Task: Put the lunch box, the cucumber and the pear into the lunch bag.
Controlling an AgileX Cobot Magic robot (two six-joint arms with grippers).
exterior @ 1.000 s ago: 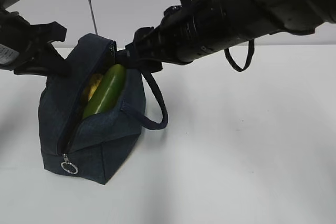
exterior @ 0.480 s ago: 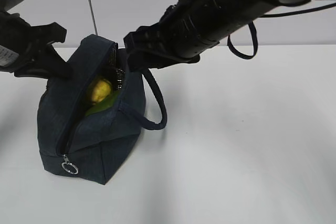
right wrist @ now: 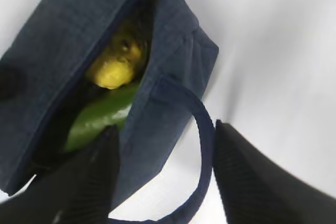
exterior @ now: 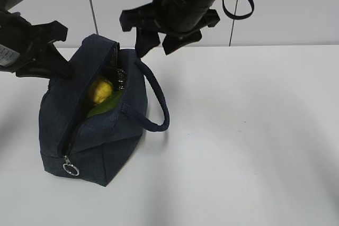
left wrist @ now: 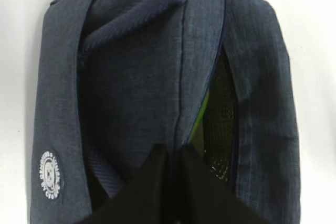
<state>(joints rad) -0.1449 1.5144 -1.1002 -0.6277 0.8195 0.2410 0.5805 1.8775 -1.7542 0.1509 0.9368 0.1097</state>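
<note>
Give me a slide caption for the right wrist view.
Open right gripper above the lunch bag, pear and cucumber inside.

A round white badge [left wrist: 49, 174] sits on the bag in the left wrist view, ringed with lettering too small to read. No other text can be read.
</note>
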